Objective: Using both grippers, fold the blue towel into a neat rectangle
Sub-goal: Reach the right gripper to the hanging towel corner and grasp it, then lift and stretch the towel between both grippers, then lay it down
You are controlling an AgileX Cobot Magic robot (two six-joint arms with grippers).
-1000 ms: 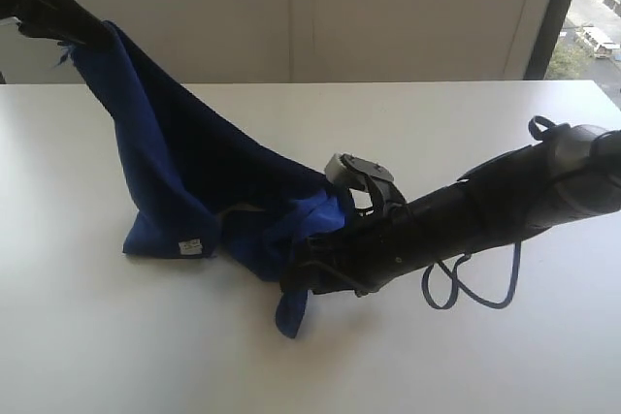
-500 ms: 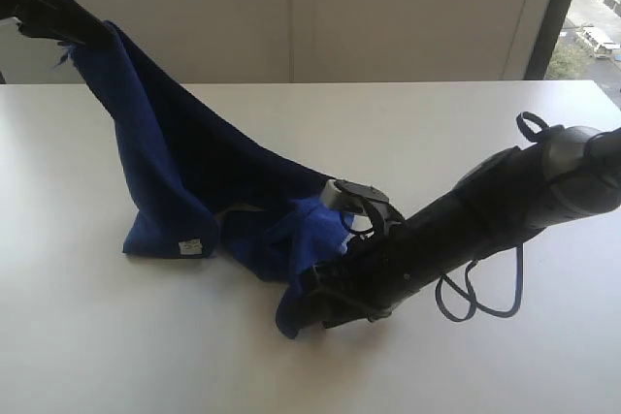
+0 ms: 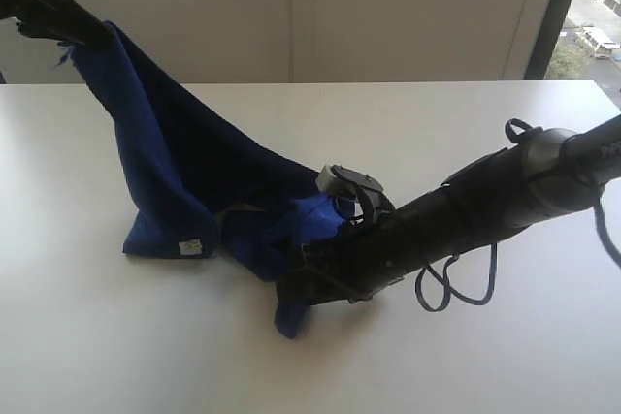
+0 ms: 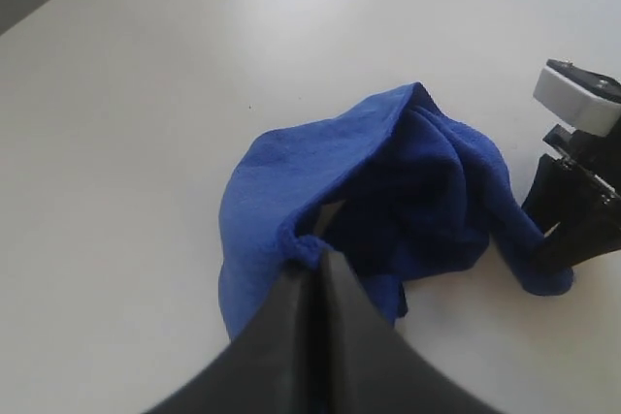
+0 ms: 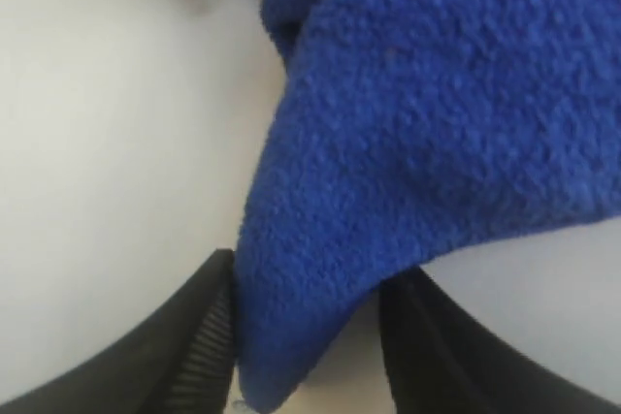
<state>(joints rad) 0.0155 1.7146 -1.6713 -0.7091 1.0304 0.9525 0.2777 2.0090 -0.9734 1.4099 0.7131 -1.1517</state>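
Since the earlier frames, the right arm (image 3: 485, 206) has dropped to a flatter angle and lowered the right claw (image 3: 291, 290) slightly at the low edge of the blue towel (image 3: 184, 172). The left claw (image 3: 92, 36) has not shifted, and the raised cloth keeps the same outline. The left claw is pinched tight on one corner of the towel, with its jaws pressed together on the hem in the left wrist view (image 4: 315, 273), and it holds that corner high above the bench (image 3: 466, 113). From there the towel slopes down as a taut sheet to a bunched mass lying on the bench, with the small tag (image 3: 190, 244) showing at the near left corner. The right claw (image 5: 310, 273) stands narrowed around a second corner. Plush cloth lies between the open fingers, with a gap left beside the right-hand finger, so it reads as still closing around that corner, not yet gripping it. In judgement, this places the task at its early stage. Only one corner is in hand, the towel is not yet spread flat, no fold has been made, and the bunched middle must be drawn out before a neat rectangle is possible. No container of any kind is in view, and the towel rests directly on the bench.
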